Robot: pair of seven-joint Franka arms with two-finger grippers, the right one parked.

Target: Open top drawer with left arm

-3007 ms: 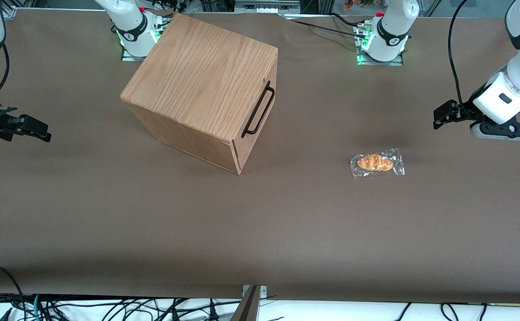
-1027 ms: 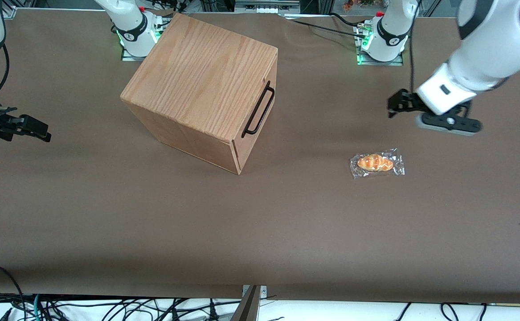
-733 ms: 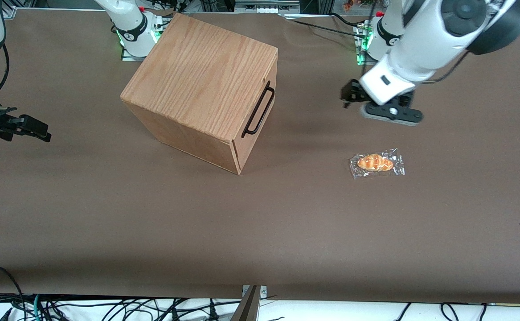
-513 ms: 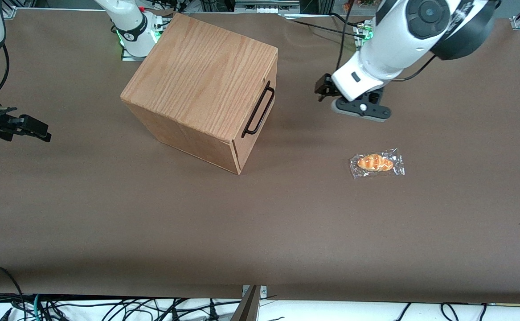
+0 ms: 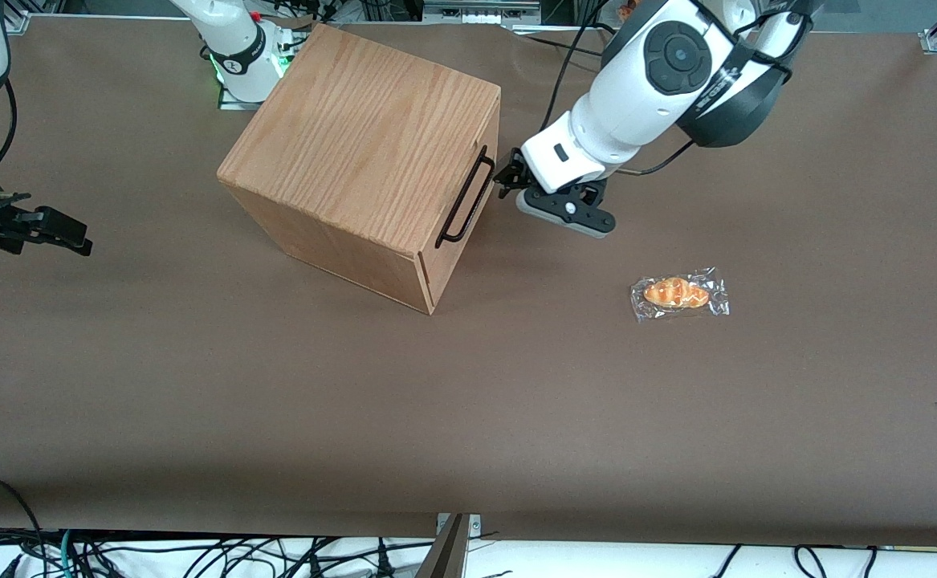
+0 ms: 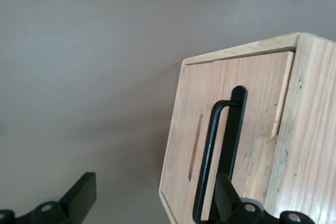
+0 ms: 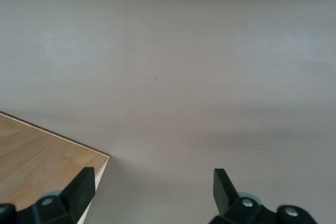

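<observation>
No legible text or labels, small marks on arm bases perhaps logos, unreadable

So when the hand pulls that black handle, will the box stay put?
Perhaps not. The box sits loose on the table and may slide or turn. The handle looks rigid. The open hand is beside it.

Even overhead light, soft shadows, sharp frames, no glare.

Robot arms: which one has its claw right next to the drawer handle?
The glossy white left arm: its open claw hovers by the black bar handle on the oak box.
</observation>
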